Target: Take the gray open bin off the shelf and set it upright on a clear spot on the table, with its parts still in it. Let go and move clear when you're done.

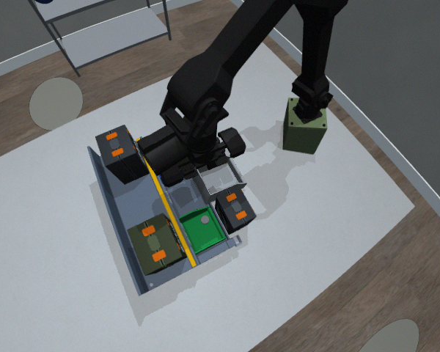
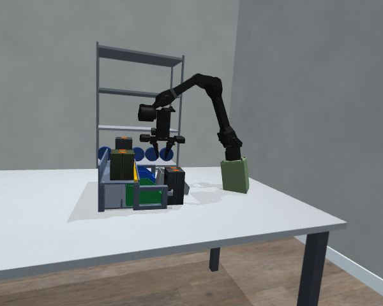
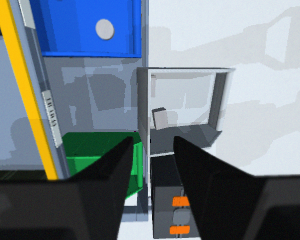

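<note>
The gray open bin (image 1: 222, 177) (image 2: 186, 189) (image 3: 190, 97) stands upright against the open front of the slate-gray shelf (image 1: 133, 200) (image 2: 136, 197). Whether its base rests on the table is hidden. A small gray part (image 3: 160, 119) lies in it near its shelf-side wall; another part shows faintly at the corner beyond. My gripper (image 2: 161, 158) (image 3: 153, 141) is partly open and empty. It points down, well above the bin, with its tips over the bin's shelf-side corner in the wrist view. In the top view the arm hides the tips.
A black case (image 1: 236, 207) (image 2: 174, 185) (image 3: 167, 195) stands right beside the bin. The shelf holds a green bin (image 1: 203, 231) and a blue bin (image 3: 85, 25) below; an olive case (image 1: 154, 242) and another black case (image 1: 116, 151) stand on top. The arm's green pedestal (image 1: 303, 138) is at the right.
</note>
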`<state>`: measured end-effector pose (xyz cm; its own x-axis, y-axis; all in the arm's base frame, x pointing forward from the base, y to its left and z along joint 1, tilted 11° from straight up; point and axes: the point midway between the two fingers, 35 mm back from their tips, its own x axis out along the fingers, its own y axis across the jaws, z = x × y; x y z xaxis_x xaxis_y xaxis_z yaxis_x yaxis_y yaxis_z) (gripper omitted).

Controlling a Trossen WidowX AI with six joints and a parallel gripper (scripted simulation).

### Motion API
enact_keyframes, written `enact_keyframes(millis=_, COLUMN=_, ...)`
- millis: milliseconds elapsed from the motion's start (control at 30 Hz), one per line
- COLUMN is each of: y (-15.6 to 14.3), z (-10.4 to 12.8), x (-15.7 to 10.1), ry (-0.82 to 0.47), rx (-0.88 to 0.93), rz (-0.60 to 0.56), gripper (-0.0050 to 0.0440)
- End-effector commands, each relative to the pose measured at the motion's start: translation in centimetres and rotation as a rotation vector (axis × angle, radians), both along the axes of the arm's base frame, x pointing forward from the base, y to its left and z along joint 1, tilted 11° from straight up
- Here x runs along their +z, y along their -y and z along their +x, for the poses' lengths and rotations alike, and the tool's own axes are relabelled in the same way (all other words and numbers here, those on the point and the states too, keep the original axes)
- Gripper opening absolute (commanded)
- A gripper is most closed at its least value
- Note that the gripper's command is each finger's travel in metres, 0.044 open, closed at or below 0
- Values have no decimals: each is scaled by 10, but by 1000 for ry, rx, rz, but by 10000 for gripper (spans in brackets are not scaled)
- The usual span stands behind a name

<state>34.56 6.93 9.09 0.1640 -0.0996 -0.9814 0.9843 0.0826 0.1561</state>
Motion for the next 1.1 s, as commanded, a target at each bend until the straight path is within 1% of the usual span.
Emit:
enact_keyframes(millis=0, y=-2, z=6, x=9, ry=18, rx=3, rz=9, gripper=150)
enact_keyframes(millis=200, y=0, z=5, x=-1, ry=22, rx=3, rz=9, gripper=150)
enact_keyframes(millis=600, y=0, z=5, x=-1, ry=22, rx=3, rz=9, gripper=150)
enact_keyframes(millis=767, y=1, z=7, x=-10, ry=22, rx=3, rz=9, gripper=150)
enact_keyframes(millis=1067, y=1, z=7, x=-10, ry=22, rx=3, rz=9, gripper=150)
